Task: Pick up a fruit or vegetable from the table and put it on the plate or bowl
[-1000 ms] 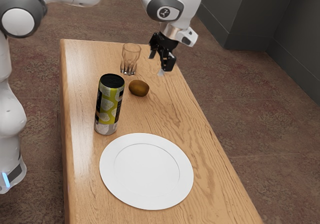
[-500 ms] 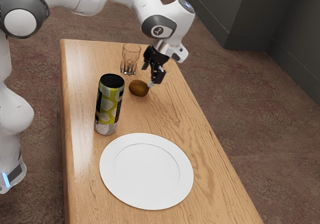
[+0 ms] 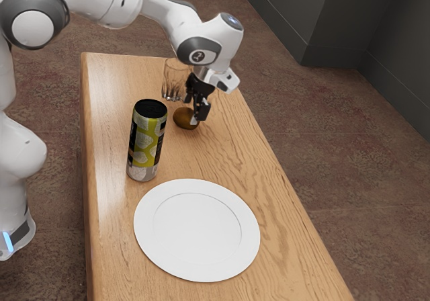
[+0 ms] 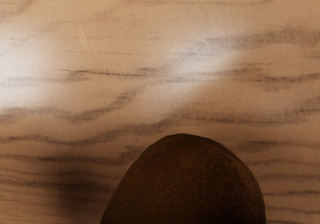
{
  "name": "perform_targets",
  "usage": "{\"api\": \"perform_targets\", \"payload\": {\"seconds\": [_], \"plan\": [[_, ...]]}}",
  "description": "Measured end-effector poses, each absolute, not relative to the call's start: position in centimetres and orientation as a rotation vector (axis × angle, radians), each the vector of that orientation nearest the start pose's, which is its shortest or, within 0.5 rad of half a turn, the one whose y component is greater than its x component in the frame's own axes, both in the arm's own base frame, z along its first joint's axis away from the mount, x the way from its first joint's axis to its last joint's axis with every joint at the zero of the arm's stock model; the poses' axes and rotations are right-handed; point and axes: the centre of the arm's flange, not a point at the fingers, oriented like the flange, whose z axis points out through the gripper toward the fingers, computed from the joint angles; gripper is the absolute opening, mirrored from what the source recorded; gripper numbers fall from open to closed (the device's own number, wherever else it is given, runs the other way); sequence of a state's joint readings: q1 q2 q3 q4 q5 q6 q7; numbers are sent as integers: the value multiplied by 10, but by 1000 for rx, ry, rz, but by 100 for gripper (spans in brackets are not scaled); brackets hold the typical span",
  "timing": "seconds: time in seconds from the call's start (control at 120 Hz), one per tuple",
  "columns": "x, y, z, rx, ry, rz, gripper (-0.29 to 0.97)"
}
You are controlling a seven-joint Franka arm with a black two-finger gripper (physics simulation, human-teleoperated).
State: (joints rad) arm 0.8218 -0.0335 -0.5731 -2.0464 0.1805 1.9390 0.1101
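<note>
Kiwi [image 3: 181,118], brown and oval, lies on the wooden table [image 3: 107,113] toward its far end, and it is the fruit we are after. Starting from the exterior view's left, our white arm [image 3: 154,9] comes in over the far edge of the table and bends down toward the fruit. Next stands a tall can [image 3: 147,140] with a yellow and grey pattern, upright and open at the top, nearer the camera than the kiwi and apart from it. A clear drinking glass [image 3: 175,79] stands upright just beyond the kiwi, partly behind our wrist. Our gripper [image 3: 196,116] is down at the kiwi, covering the side of the fruit that faces the exterior view's right; we cannot tell whether it is open or closed on the fruit. In the wrist view the kiwi [image 4: 185,184] sits right under our hand with bare grained table [image 4: 150,59] beyond it, its skin speckled and its shadow on the wood beside it. A round white plate [image 3: 196,229] lies flat on the near part of the table, well apart from the kiwi. Further right are the brownish floor [image 3: 349,133] and a dark grey wall [image 3: 349,19].
</note>
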Motion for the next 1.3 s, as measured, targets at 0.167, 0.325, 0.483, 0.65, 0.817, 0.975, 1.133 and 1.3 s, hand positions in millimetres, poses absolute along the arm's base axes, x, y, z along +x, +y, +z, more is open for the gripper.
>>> {"api": "perform_targets", "payload": {"seconds": [0.167,0.325,0.483,0.65,0.817,0.975,1.133,1.3], "plan": [[521,127,432,-2983,-19,155,68],[520,125,425,-2990,8,153,68],[517,136,424,-3000,-15,149,41],[515,154,440,-2989,-69,120,29],[522,83,502,-2922,35,54,26],[521,-40,553,-2880,250,-7,26],[498,-109,593,-2844,337,3,24],[466,-172,587,-2832,476,72,23]]}}
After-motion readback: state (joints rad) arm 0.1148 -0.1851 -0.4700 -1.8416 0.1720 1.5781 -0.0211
